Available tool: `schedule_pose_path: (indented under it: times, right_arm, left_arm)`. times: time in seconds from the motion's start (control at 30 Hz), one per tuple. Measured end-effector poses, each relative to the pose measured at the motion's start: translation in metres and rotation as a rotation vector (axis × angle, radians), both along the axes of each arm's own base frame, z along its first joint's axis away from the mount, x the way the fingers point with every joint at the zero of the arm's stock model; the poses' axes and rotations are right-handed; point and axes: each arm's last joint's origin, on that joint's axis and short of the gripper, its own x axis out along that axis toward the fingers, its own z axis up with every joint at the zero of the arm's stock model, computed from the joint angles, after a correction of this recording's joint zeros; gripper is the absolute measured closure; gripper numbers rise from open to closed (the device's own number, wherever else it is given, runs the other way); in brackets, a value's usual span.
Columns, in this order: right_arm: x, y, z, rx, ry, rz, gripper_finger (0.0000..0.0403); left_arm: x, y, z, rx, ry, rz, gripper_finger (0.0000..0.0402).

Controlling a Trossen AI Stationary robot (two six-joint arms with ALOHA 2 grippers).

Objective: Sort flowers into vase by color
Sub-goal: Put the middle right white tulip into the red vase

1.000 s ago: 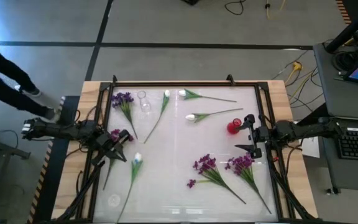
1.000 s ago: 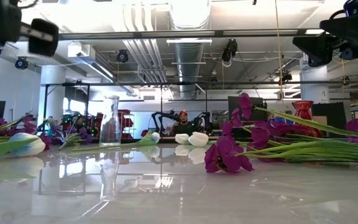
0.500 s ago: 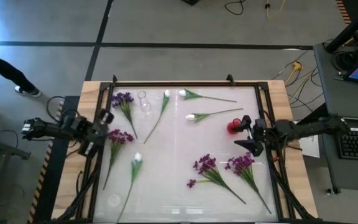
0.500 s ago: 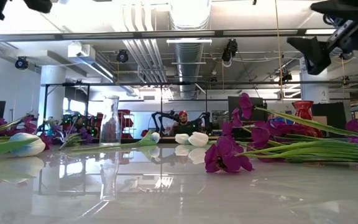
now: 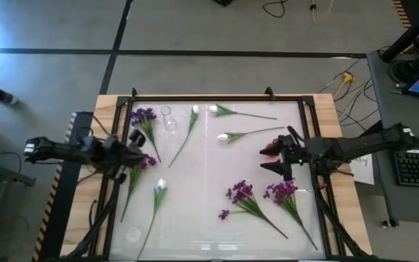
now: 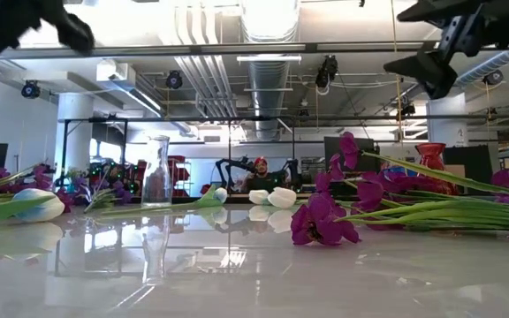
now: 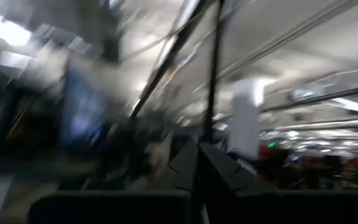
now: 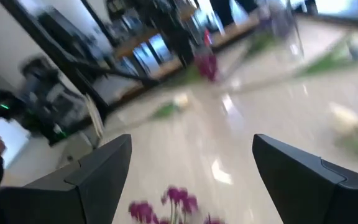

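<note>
Right gripper point(image 5: 270, 158) stands spread wide, empty, above the table; red vase point(image 5: 273, 148) just beside it, purple flowers point(image 5: 282, 192) near below. Left gripper point(image 5: 141, 151) pressed together, purple stem point(image 5: 135, 173) just beside it.
</note>
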Motion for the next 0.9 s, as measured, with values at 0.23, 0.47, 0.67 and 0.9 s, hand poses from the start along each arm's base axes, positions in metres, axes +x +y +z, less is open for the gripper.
schedule_pose_path:
  times: [0.23,0.47,0.67,0.9]
  right_arm:
    - [0.015,0.001,0.035,0.078,0.219,-0.103,0.0076]
    - [0.036,0.002,0.058,-0.143,0.327,-0.089,0.0076]
    - [0.058,0.006,0.070,-0.291,0.331,-0.022,0.0076]
    - [0.089,0.010,0.081,-0.298,0.347,-0.025,0.0076]
  left_arm:
    - [0.010,0.000,-0.009,-0.095,0.123,0.002,0.0402]
    - [0.018,0.002,-0.017,-0.094,0.198,0.091,0.0402]
    - [0.024,0.004,-0.026,-0.100,0.297,0.188,0.0402]
    - [0.041,0.003,-0.013,0.038,0.547,0.265,0.0402]
